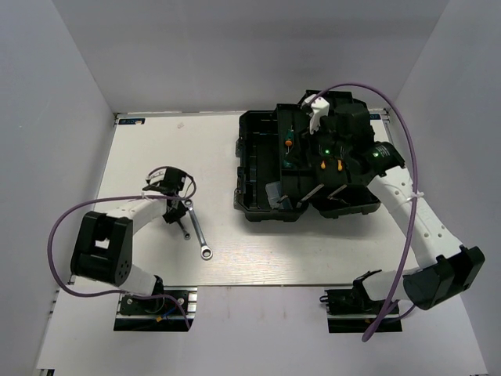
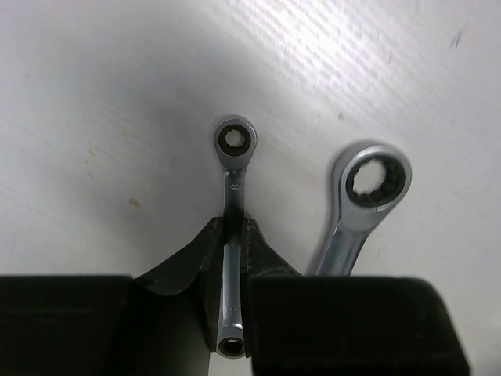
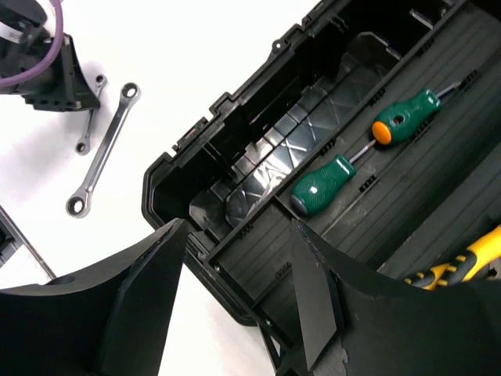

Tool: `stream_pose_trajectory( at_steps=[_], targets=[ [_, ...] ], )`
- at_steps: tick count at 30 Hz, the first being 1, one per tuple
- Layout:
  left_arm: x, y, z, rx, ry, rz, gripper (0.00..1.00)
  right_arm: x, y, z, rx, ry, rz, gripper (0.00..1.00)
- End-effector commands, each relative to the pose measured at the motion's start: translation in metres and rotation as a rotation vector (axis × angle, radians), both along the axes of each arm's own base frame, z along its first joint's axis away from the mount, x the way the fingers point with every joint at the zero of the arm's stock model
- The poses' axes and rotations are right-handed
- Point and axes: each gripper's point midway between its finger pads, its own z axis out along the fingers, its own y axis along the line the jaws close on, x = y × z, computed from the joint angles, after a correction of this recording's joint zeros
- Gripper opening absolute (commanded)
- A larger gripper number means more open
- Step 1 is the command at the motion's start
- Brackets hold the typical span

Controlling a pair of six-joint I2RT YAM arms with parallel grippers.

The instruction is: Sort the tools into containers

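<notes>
Short silver wrench (image 2: 235,182), ring at each end, stamped 8

The top camera looks down from above and behind the arm bases and takes in the whole desk (image 1: 313,251). The left wrist camera sits close over the desk's left part. The right wrist camera looks leftward across the toolbox (image 3: 160,184). All three views share the short wrench (image 2: 233,180) and the long wrench (image 2: 364,204).
</notes>
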Motion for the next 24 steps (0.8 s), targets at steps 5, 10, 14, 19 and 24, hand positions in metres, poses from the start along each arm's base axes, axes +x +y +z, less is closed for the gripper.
stream_pose_trajectory(
  at_steps=[5, 10, 14, 19, 24],
  targets=[
    [-0.005, -0.021, 0.052, -0.074, -0.023, -0.167, 0.00, -0.006, -0.008, 0.002, 0.013, -0.027, -0.007, 0.63],
    [0.026, -0.047, 0.112, -0.150, -0.179, -0.297, 0.00, -0.009, -0.009, -0.005, 0.007, -0.012, -0.002, 0.63],
    [0.052, -0.082, 0.148, -0.241, -0.271, -0.457, 0.00, -0.007, -0.011, -0.011, -0.002, 0.001, -0.011, 0.63],
    [0.089, -0.153, 0.198, -0.408, -0.421, -0.746, 0.00, -0.005, -0.012, -0.013, -0.017, 0.002, -0.018, 0.63],
    [0.111, -0.219, 0.237, -0.540, -0.545, -0.957, 0.00, 0.001, -0.013, -0.021, -0.050, 0.015, -0.020, 0.63]
  ],
)
